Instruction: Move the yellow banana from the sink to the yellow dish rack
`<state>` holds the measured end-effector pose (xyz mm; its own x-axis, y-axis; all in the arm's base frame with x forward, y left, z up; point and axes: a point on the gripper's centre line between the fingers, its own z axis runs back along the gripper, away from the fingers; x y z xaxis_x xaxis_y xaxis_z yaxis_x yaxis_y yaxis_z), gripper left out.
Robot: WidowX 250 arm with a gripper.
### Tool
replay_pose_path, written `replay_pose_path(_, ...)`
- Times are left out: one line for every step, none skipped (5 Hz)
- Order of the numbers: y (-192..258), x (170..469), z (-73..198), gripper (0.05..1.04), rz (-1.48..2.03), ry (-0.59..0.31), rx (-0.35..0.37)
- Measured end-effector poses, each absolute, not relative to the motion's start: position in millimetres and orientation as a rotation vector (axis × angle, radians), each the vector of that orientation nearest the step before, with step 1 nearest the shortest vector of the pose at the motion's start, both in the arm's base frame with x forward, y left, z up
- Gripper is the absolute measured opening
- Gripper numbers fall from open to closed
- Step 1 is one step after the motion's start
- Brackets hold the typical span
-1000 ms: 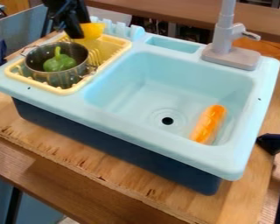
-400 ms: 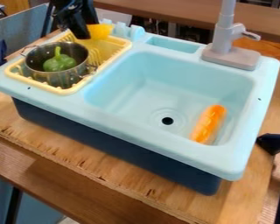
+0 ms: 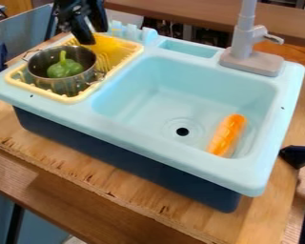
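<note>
Over the toy sink (image 3: 135,135), the gripper (image 3: 96,37) is opening its fingers, the yellow item (image 3: 106,45) now lying lower in the dish rack (image 3: 70,99), apparently released.

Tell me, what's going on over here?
A robot's black gripper is over the far end of a yellow dish rack, its fingers apart, close to a yellow item; I can't tell if they touch it. Nearer in the rack sits a metal pot with a green toy pepper inside. Beside the rack, a long orange item lies in the sink.
</note>
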<state>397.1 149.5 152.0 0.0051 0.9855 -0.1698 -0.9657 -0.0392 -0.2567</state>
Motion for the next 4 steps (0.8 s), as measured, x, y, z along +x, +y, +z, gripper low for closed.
replay_pose_path(151.8, 399.1, 151.1, 1.001, 1.551, -0.098, -0.337)
replay_pose_path(153.1, 396.9, 145.9, 1.0, 1.49, -0.119, -0.319)
replay_pose_path(107.6, 374.7, 195.5, 0.999, 1.315, -0.179, -0.284)
replay_pose_path(49.9, 356.7, 228.7, 0.999, 1.036, -0.1, -0.178)
